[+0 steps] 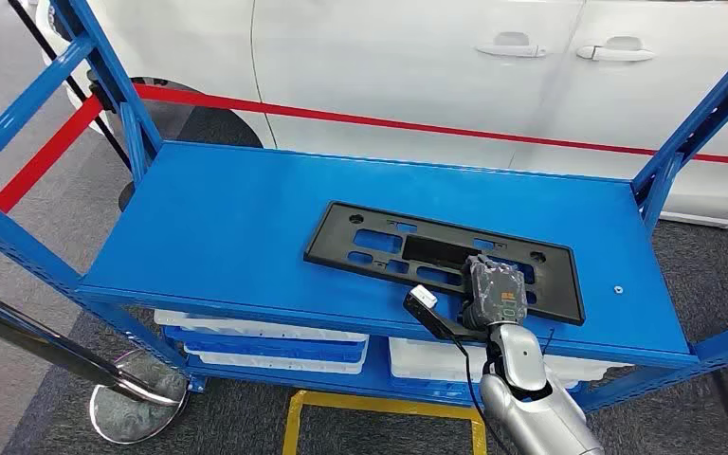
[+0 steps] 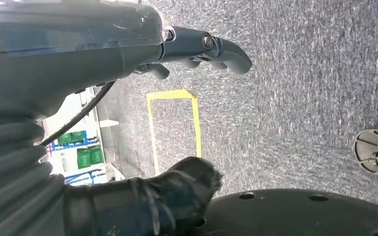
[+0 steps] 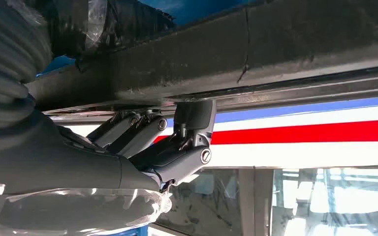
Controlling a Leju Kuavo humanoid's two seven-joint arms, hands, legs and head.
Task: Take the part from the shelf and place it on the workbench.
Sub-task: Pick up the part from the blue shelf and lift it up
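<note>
The part, a flat black plate frame with several cut-outs, lies on the top deck of the blue shelf, right of its middle. My right hand reaches over the shelf's front edge onto the near edge of the part. Close up in the right wrist view, the part's dark edge sits between the thumb on one side and the curled fingers pressing on the other. My left hand hangs over grey carpet, its fingers apart and holding nothing.
Blue uprights stand at the shelf's ends. White trays sit on the lower level. A white car is close behind. A red rope and a chrome stanchion base stand left. Yellow floor tape lies in front.
</note>
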